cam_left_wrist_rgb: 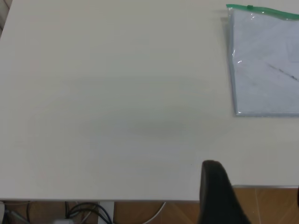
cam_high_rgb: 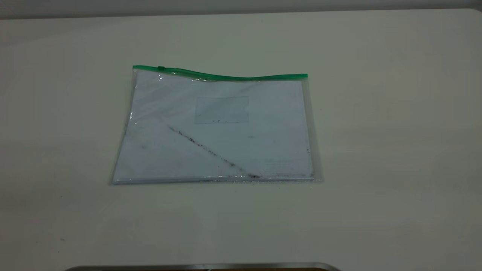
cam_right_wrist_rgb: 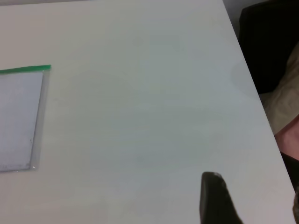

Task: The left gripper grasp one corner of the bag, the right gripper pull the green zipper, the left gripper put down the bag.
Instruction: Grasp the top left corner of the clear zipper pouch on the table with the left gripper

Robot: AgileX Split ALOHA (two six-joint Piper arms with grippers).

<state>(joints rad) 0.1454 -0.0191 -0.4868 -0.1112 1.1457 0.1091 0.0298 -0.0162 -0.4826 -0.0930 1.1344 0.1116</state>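
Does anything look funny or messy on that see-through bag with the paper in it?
Yes. A dark smudge line runs diagonally across the bag, and the green zipper along its far edge is wavy, not straight. Otherwise it lies flat on the table.

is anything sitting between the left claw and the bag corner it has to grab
Nothing visible does. In the left wrist view only bare table lies between the left claw, near the table's edge, and the bag. The bag lies flat, its corner with the green zipper uncovered. The right claw is off at the other side.
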